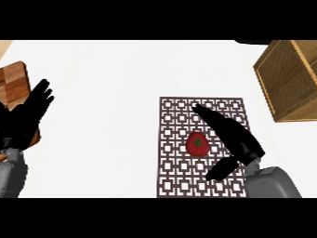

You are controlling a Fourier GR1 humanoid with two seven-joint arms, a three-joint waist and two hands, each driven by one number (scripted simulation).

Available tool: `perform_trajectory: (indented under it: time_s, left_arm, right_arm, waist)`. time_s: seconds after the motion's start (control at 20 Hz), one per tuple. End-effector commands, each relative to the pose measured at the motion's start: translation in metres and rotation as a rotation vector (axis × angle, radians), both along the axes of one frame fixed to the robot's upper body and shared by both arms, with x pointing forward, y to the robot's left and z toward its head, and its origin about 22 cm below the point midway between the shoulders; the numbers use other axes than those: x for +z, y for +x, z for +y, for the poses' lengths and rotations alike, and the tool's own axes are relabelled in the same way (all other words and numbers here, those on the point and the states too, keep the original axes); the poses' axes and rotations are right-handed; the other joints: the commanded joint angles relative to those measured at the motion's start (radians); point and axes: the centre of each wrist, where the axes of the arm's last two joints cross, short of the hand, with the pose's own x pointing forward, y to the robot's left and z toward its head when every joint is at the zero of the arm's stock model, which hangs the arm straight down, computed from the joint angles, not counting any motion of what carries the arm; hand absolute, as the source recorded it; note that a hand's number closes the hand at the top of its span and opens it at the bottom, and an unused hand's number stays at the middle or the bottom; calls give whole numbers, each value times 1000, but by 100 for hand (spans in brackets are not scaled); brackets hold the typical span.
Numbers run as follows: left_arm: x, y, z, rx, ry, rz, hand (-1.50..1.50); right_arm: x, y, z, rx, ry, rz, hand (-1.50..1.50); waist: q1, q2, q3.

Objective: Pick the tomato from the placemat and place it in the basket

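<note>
Nearest to you, the two grey forearms come in from the lower edge, one at each side. Your right hand (235,139) lies over the right part of the patterned placemat (178,183), fingers straight and pointing up-left, thumb spread low, holding nothing. Just beside its fingers, in the gap above the thumb, the red tomato (197,143) sits on the placemat near its middle; you cannot tell whether the hand touches it. Your left hand (20,118) rests open at the left edge, fingers up, over the wooden cutting board (3,79). Farther off, at the upper right on the white counter (120,69), stands the wicker basket (284,93), well apart from the tomato.
</note>
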Motion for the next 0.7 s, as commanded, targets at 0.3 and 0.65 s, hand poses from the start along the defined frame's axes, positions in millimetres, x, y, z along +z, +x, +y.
perform_trajectory:
  time_s: [0.3, 0.65]
  left_arm:
    - [8, -4, -14, 10, 4, -2, 0]
    - [3, 8, -12, 6, 0, -7, 0]
  right_arm:
    - [-18, -4, 27, -38, -76, -17, -150]
    - [-38, 2, 51, 78, -198, -36, 150]
  waist:
    - [1, 0, 0]
    - [1, 0, 0]
